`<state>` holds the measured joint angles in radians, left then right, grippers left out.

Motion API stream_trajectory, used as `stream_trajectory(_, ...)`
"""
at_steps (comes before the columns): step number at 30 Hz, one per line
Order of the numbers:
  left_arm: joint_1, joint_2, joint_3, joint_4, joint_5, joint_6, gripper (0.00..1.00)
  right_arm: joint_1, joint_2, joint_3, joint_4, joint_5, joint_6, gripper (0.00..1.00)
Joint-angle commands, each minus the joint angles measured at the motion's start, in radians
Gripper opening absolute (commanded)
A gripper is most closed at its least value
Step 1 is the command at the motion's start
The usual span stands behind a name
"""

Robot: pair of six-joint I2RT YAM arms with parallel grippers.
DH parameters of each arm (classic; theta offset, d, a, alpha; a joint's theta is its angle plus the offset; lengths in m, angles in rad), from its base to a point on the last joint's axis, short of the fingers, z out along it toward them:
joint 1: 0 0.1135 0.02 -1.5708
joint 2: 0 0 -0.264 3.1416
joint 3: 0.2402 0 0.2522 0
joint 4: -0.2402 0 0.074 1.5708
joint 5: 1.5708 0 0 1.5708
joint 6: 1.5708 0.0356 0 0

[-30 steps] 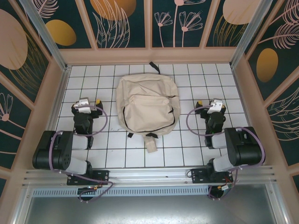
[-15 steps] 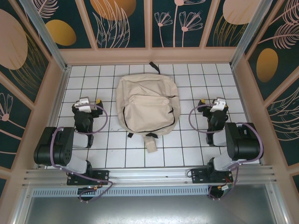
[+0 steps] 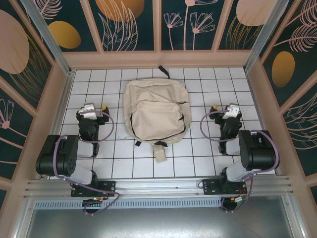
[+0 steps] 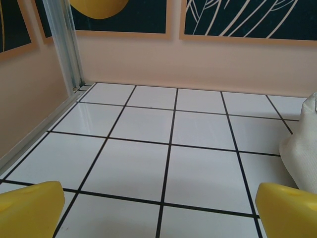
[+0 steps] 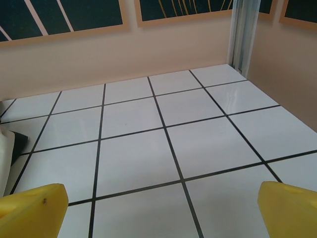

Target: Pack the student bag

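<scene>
Lying flat at the centre of the tiled table (image 3: 198,158), the bag (image 3: 154,111) has its black loop (image 3: 162,70) toward the far wall and its straps toward the arm bases. The front pocket faces up, crossed by dark zipper lines. One beige strap end (image 3: 160,152) extends past the bag's near edge onto the tiles.

On the bag's left side, the left gripper (image 3: 94,109) sits low over the tiles, well apart from the fabric and pointing toward the far wall. In the left wrist view its yellow fingers (image 4: 29,210) occupy the two lower corners, spread fully wide with bare tile between them. Nothing is gripped. The bag's edge (image 4: 303,144) shows at the right border of that view, clear of the fingers.

On the bag's right side, the right gripper (image 3: 226,110) is placed in mirror fashion. In the right wrist view its yellow fingers (image 5: 32,206) are likewise fully spread over bare tile, holding nothing. A sliver of the bag (image 5: 5,153) appears at the left border.

Both arms are folded, elbows near their bases.
</scene>
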<state>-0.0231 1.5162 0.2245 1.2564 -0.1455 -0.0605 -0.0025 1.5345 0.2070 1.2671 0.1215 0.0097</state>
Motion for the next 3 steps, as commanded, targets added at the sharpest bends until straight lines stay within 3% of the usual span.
stream_trajectory(1,0.008,0.007,0.013,0.016,-0.002,-0.012,0.99,-0.005,0.006,0.012,0.008,-0.023,0.019,0.99)
stream_trajectory(3,0.008,0.008,0.013,0.017,-0.002,-0.013,0.99,-0.005,0.004,0.009,0.013,-0.026,0.017,0.99)
